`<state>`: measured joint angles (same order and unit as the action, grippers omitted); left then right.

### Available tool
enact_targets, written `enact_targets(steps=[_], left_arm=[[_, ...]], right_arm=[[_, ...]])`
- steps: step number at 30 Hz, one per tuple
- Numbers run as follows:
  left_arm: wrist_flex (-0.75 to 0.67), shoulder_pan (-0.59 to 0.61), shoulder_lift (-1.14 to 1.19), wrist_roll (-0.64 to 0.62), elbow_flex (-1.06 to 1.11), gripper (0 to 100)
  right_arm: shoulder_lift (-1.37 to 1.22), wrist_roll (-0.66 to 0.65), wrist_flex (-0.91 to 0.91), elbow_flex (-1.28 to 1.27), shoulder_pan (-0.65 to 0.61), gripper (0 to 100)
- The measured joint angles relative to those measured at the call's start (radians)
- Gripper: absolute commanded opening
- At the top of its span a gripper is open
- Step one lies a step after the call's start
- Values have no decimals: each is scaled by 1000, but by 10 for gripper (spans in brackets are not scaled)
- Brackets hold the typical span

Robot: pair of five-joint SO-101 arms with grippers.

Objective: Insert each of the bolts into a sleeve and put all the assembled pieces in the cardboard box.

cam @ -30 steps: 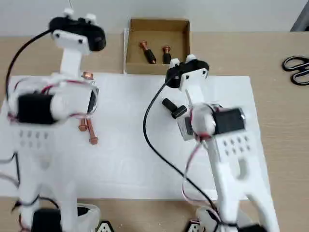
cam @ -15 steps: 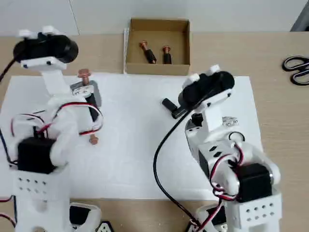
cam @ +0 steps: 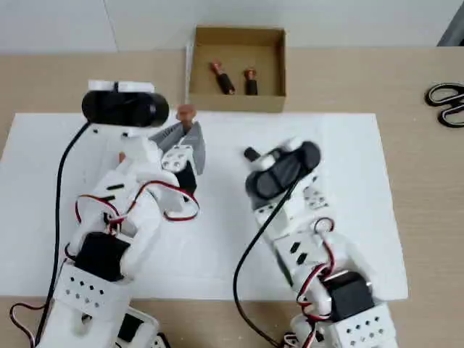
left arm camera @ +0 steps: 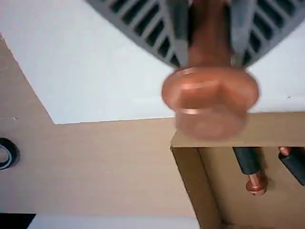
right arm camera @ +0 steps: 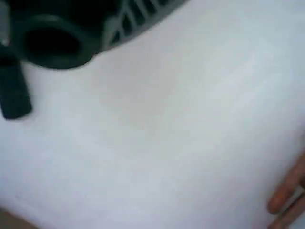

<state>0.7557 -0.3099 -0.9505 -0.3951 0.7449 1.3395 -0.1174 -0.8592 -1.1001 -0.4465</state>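
**Bolt in one grip, sleeve in the other, not yet joined**

White paper covers the wooden table where I work. My left gripper is closed tight on a copper bolt. It pinches the shank, so the flanged head sticks out above the fingertips, near the front corner of the cardboard box. My right gripper is clamped on a black sleeve, whose open bore faces my wrist camera. A second sleeve lies on the paper just beside it. Two finished pieces lie side by side in the box, and loose bolts wait on the paper. Scissors sit well apart on the bare wood to my right.

I judge the joining to be the hard part. The head end of the bolt is up, and the shank's tip points down, free to enter a bore, so I would likely not have to regrip. A pinch on a round shank could let the bolt swivel or drop. If bolt and bore meet off-axis, the sleeve may be pushed out of my right grip. My arms are near each other with a cable between them, so a hasty swing could snag it or knock the second sleeve away.

I can read no brand, label or writing on the box, paper or parts.
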Motion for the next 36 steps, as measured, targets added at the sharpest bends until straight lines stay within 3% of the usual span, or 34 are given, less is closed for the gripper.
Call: enact_targets(steps=[6,16,21,26,36], left_arm=[[-69,-51,-15,0,63,6],[-72,-104,-15,-61,66,6],[-72,-166,-15,-63,66,6],[-107,-170,-17,-101,115,6],[-184,-178,-18,-110,190,6]], right_arm=[[127,0,121,-183,-51,4],[316,0,138,-358,-86,4],[348,14,138,-379,-118,4],[348,97,138,-379,-118,4],[348,109,138,-379,-118,4]])
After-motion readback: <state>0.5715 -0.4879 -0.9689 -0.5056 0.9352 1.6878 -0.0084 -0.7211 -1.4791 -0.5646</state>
